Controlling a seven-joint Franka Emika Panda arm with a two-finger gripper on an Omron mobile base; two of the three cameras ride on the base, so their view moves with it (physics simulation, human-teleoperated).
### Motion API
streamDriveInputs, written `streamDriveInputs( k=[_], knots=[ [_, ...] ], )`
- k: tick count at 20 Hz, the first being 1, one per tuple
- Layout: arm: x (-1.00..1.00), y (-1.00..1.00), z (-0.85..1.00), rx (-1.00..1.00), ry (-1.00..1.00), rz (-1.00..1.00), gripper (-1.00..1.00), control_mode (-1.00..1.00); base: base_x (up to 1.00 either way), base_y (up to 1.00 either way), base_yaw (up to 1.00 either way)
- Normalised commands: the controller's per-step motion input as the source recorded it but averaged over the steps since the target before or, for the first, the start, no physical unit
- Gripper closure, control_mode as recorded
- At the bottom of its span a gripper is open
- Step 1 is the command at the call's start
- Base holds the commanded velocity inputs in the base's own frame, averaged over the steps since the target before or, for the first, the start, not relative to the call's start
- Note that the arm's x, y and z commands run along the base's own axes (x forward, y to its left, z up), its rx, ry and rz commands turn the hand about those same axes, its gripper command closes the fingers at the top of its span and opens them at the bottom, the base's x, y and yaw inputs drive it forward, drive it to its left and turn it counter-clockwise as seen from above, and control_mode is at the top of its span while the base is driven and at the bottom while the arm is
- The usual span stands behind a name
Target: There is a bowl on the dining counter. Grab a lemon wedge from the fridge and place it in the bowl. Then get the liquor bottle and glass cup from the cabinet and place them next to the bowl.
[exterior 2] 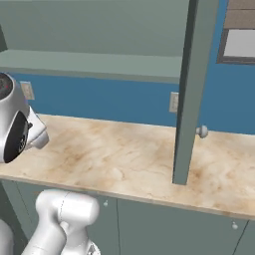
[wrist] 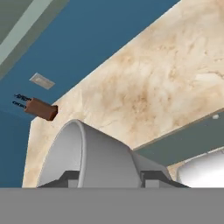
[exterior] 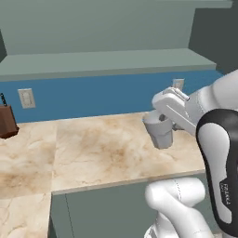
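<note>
One glass cup (exterior: 159, 131) between two fingers (wrist: 70, 178), above beige counter (exterior: 93, 148).

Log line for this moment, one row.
tool: shut on glass cup | cup: tilted, above counter | cabinet door: open

Both base cameras are looking forward and down from behind the arm, sharing the beige marbled stone counter (exterior: 93, 148) and blue wall (exterior 2: 109, 99). The hand camera is peering closely along the translucent grey tumbler (wrist: 87, 157), the brown knife block (wrist: 41, 109) sitting at nine o'clock.

Glass cup (exterior: 159, 131) above counter (exterior: 102, 148), knife block (exterior: 7, 122) far left, cabinet (exterior: 107, 42) overhead
</note>
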Motion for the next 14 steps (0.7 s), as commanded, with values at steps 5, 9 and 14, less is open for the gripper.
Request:
streamDriveInputs(
  k=[5,9,14],
  knots=[
    [0.0,0.0,0.0,0.0,0.0,0.0,1.0,1.0,-1.0,0.01,-0.02],
    [0.0,0.0,0.0,0.0,0.0,0.0,1.0,1.0,-1.0,0.0,-0.17],
    [0.0,0.0,0.0,0.0,0.0,0.0,1.0,1.0,-0.83,-0.14,-0.55]
  ],
)
